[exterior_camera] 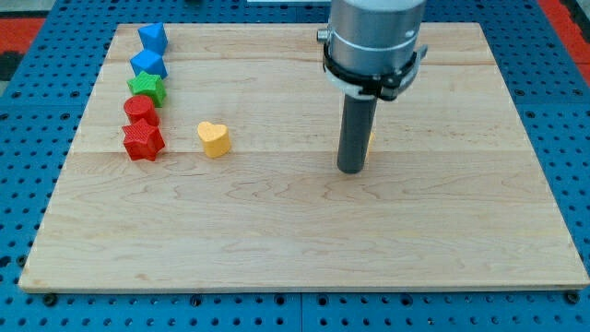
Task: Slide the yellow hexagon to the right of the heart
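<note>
**Rod planted right of the heart**

Down on the wooden board (304, 240), my tip (350, 171) holds nothing. A sliver of the yellow hexagon block (370, 138) shows behind it, touching. Well to its left in the view sits the yellow heart block (214, 139).

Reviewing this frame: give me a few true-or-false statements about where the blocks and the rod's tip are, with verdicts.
1. The yellow heart lies to the view's right of the red star. True.
2. My tip touches the heart. False: it is far to the heart's right.
3. The yellow hexagon is almost hidden behind the rod. True.
4. The green block sits at the view's bottom edge. False: it is in the upper-left column, below two blue blocks.
</note>
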